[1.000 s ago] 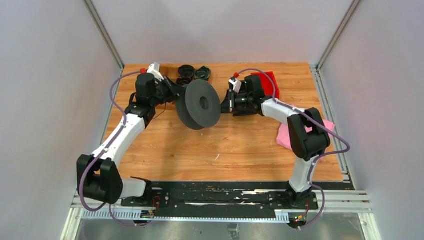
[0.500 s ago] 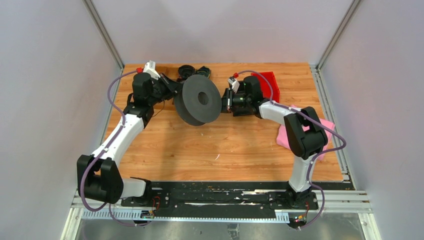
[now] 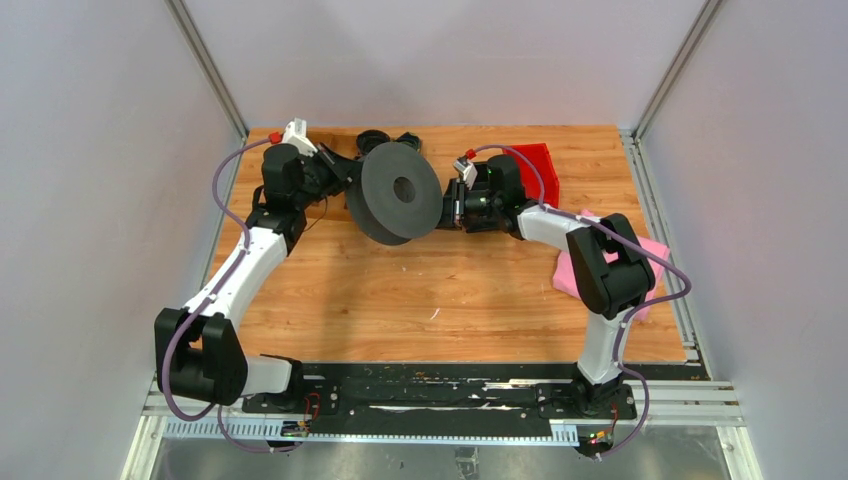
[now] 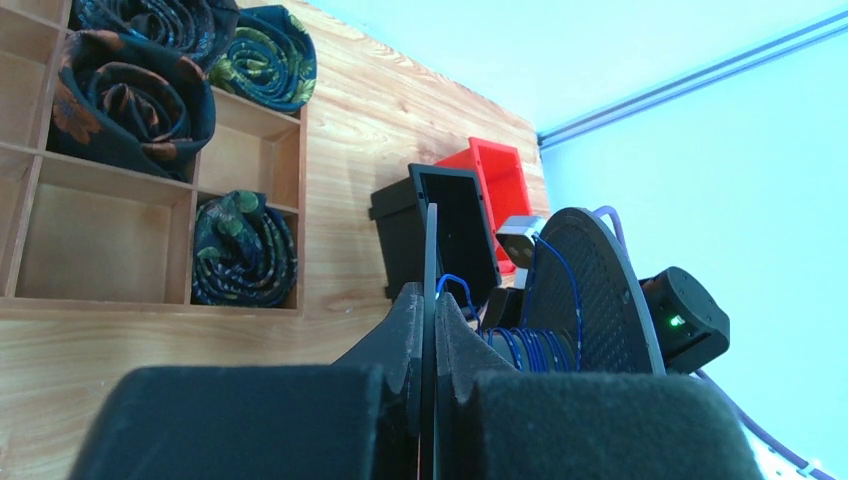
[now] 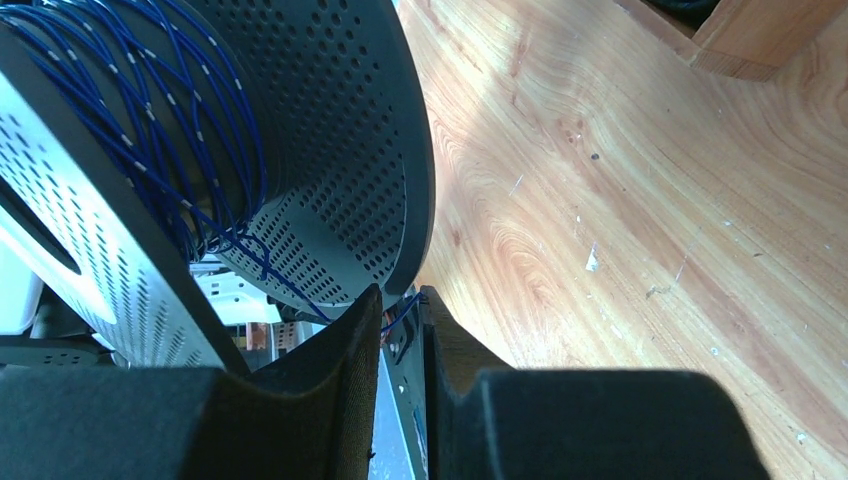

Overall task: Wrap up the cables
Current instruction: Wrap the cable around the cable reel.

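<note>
A big grey perforated spool (image 3: 398, 192) is held off the table at the back centre. My left gripper (image 3: 345, 178) is shut on the thin edge of its near flange (image 4: 430, 260). The thin dark blue cable (image 4: 535, 348) is wound round the hub between the flanges. In the right wrist view the cable (image 5: 150, 110) runs over the hub and down between my right fingertips. My right gripper (image 5: 400, 305) sits just right of the spool (image 5: 330, 130), as the top view (image 3: 452, 205) also shows. Its jaws stand a narrow gap apart, the cable passing through.
A red bin (image 3: 535, 165) stands behind the right gripper, and a pink cloth (image 3: 645, 250) lies at the right edge. Dark rolled bundles (image 3: 385, 138) sit in a wooden organiser (image 4: 250, 130) at the back. A black box (image 4: 450, 225) stands by the red bin (image 4: 495, 175).
The spool has moved toward the back of the table and turned, with the left gripper still holding it. The right gripper has risen slightly.
</note>
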`<state>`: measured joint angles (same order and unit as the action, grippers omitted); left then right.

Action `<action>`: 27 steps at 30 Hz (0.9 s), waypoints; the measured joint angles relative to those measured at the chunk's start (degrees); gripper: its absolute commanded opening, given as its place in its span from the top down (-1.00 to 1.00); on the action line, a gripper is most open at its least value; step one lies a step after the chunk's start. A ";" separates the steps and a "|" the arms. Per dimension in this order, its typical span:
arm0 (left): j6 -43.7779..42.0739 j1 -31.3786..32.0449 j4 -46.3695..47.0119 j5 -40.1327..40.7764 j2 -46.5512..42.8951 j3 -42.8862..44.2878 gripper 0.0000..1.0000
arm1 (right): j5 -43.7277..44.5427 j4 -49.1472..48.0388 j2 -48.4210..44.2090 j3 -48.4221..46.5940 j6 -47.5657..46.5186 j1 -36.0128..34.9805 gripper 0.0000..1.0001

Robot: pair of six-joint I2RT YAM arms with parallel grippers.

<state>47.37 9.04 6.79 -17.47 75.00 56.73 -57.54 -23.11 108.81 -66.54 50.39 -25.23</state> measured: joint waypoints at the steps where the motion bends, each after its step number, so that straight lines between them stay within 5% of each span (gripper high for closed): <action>1: 0.02 -0.02 0.24 0.02 0.00 0.00 0.99 | -0.09 -0.11 0.00 0.02 0.07 0.00 0.59; 27: 1.36 -0.83 3.28 2.03 0.28 -0.20 0.99 | -1.62 -6.58 0.00 2.45 5.22 -1.79 0.52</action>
<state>48.73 8.21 10.07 -15.44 75.29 56.53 -59.16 -29.69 108.81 -64.10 55.61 -27.03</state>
